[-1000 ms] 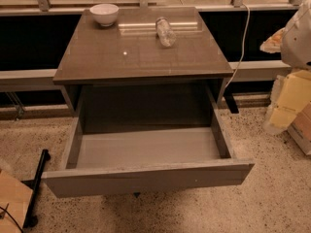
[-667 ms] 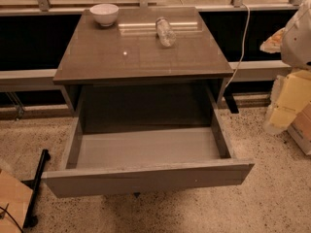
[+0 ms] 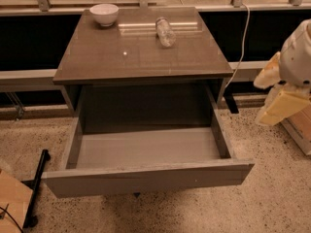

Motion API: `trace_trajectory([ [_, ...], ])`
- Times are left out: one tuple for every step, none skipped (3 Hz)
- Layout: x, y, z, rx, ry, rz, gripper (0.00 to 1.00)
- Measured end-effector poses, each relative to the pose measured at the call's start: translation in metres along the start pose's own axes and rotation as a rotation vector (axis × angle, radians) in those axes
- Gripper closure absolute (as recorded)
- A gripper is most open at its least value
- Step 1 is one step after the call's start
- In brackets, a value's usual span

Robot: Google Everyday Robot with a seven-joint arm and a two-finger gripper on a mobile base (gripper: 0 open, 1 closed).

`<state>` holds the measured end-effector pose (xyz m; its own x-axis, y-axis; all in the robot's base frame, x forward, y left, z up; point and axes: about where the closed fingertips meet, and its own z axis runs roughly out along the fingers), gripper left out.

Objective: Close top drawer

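Observation:
The top drawer (image 3: 146, 178) of the grey-brown cabinet (image 3: 141, 52) stands pulled far out toward me. Its flat front faces the camera and its pale grey inner box (image 3: 146, 147) is empty. My arm comes in at the right edge of the camera view, with the gripper (image 3: 278, 103) to the right of the drawer, about level with its right side wall and apart from it. The lower drawers are hidden behind the open drawer's front.
A white bowl (image 3: 104, 13) and a clear bottle lying on its side (image 3: 165, 31) rest on the cabinet top. A white cable (image 3: 241, 42) hangs at the cabinet's right. A black stand (image 3: 36, 186) and a cardboard piece (image 3: 12, 203) lie on the speckled floor at lower left.

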<state>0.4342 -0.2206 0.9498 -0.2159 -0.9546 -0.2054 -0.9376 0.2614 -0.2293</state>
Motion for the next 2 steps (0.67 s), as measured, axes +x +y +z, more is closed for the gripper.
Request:
trace_trajectory([
  [0.016, 0.0162, 0.0397, -0.038, -0.026, 0.012, 0.65],
  [0.0169, 0.0174, 0.0416, -0.034, -0.024, 0.014, 0.88],
])
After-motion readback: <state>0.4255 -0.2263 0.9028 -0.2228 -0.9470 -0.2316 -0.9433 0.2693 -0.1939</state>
